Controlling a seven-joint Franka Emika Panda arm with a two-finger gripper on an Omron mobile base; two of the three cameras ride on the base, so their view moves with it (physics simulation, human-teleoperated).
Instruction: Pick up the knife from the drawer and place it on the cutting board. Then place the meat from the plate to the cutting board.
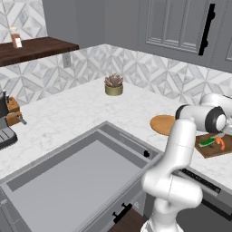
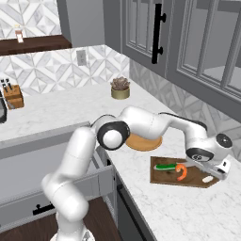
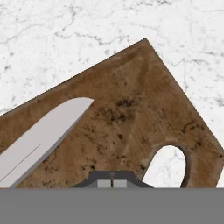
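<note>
Pictured reaching out over the far end of the cutting board point(image 2: 162, 179), with fingers point(image 3: 105, 184) pressed together and pinching nothing. Shows the knife point(image 2: 164, 166) lying flat on the brown wood, green handle pointing back toward the plate point(image 2: 141, 142) and pale blade point(image 3: 39, 140) angled across the grain toward the board's cut-out grip hole. Finds the meat point(image 2: 181, 172), a curved orange piece, on the same board, just beside the knife and apparently touching its blade end. Leaves the round plate bare on the marble counter point(image 1: 68, 118), close to the board's near edge. Suggests, judging by that layout, both placements done: tool and food brought together on the cutting surface, clear of the edge and lying flat.

Keeps the drawer point(image 1: 68, 181) pulled wide open below the counter, its flat grey floor holding nothing visible.

Stretches long and low to the robot's right: upright from the base, elbowed sharply at counter height, then run almost level past the plate, with the wrist bent downward above the board's hole-cut corner. Looks down at the wood from just above, without contact, beyond both knife and meat. Reads as a hand with no grip left to make here.
</note>
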